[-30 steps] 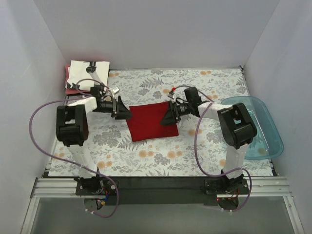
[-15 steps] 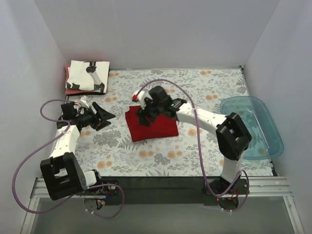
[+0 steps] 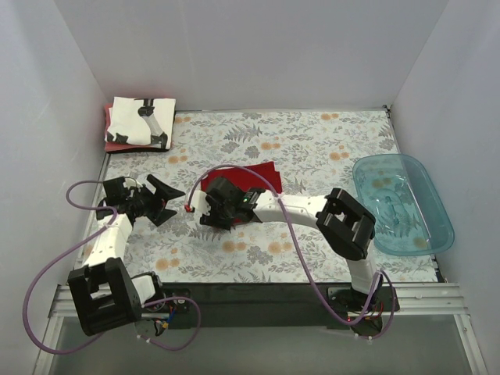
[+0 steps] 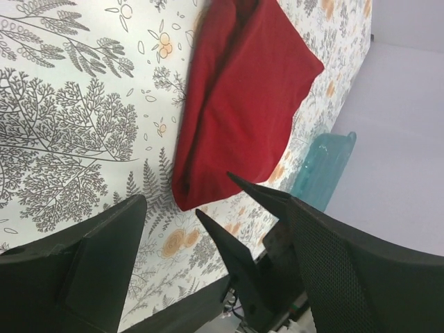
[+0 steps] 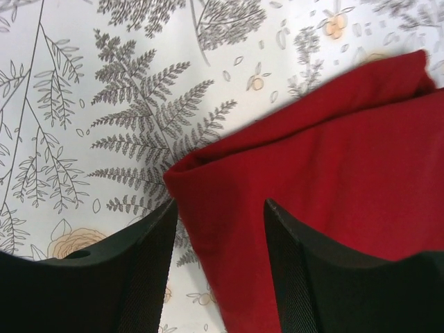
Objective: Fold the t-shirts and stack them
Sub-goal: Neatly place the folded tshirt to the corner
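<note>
**Mia:** Where is the dark red t-shirt [image 3: 251, 178]?
**Sam:** Folded, in the middle of the counter [image 3: 328, 148].
**Mia:** Is the right hand [image 5: 220, 208] holding it?
**Sam:** Its fingers sit on either side of a folded corner. I cannot tell if they squeeze.
**Mia:** And the left hand [image 3: 176, 201]?
**Sam:** Spread wide, holding nothing, near the shirt. The white blotchy t-shirt [image 3: 141, 119] lies on the reddish-pink t-shirt [image 3: 114, 145], far left.

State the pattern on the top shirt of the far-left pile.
The top t-shirt is white with black blotches; the top external view shows it best.
</note>
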Robot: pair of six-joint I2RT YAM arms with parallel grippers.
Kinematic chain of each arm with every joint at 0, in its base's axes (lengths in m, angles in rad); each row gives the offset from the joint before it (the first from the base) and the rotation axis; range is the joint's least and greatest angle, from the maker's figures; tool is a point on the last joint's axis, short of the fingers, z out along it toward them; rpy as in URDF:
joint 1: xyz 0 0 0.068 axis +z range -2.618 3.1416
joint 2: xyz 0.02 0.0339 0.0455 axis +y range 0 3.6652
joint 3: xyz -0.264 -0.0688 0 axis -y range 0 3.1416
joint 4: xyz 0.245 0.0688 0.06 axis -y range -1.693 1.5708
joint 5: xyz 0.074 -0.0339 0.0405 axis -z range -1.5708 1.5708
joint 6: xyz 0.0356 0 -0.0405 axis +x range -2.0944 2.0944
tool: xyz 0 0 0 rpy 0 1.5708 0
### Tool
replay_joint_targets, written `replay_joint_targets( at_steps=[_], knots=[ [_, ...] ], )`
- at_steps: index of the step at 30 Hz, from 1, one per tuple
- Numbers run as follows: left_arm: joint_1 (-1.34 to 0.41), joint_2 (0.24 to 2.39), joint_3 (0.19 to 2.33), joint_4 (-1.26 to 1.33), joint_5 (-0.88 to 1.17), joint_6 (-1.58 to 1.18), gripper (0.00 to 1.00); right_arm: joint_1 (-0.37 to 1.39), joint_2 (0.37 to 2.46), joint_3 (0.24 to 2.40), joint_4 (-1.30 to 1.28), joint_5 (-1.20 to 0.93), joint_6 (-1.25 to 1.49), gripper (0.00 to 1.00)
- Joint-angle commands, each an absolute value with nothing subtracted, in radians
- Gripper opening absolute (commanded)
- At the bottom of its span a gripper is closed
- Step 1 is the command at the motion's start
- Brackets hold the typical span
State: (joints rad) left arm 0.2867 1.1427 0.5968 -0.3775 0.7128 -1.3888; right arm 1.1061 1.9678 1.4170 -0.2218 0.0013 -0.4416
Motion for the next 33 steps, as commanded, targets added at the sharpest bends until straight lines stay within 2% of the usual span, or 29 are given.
replay_joint_targets(
  at_steps=[1,8,9,11,13,14,22,33],
  knots=[
    [0.290,1.138,0.595,-0.373,0.661,-1.411,0.82,1.126,1.997,1.433,-0.189,0.017,-0.469,0.59],
    [0.290,1.170,0.585,-0.371,0.615,-1.427,0.89,1.137,2.051,1.425,-0.160,0.031,-0.491,0.59],
    [0.290,1.177,0.580,-0.364,0.614,-1.431,0.89,1.137,2.059,1.422,-0.143,0.052,-0.494,0.47],
    [0.288,1.199,0.569,-0.339,0.626,-1.453,0.90,1.132,2.060,1.413,-0.129,0.063,-0.508,0.32],
    [0.279,1.219,0.555,-0.312,0.624,-1.469,0.90,1.121,2.052,1.411,-0.120,0.063,-0.511,0.06],
    [0.272,1.239,0.552,-0.275,0.618,-1.483,0.90,1.118,2.046,1.411,-0.114,0.061,-0.511,0.01],
    [0.134,1.400,0.615,-0.147,0.529,-1.601,0.91,1.081,1.948,1.411,-0.051,-0.035,-0.499,0.01],
    [-0.026,1.584,0.673,0.043,0.454,-1.746,0.93,1.075,1.960,1.477,-0.046,-0.078,-0.465,0.01]
  ],
)
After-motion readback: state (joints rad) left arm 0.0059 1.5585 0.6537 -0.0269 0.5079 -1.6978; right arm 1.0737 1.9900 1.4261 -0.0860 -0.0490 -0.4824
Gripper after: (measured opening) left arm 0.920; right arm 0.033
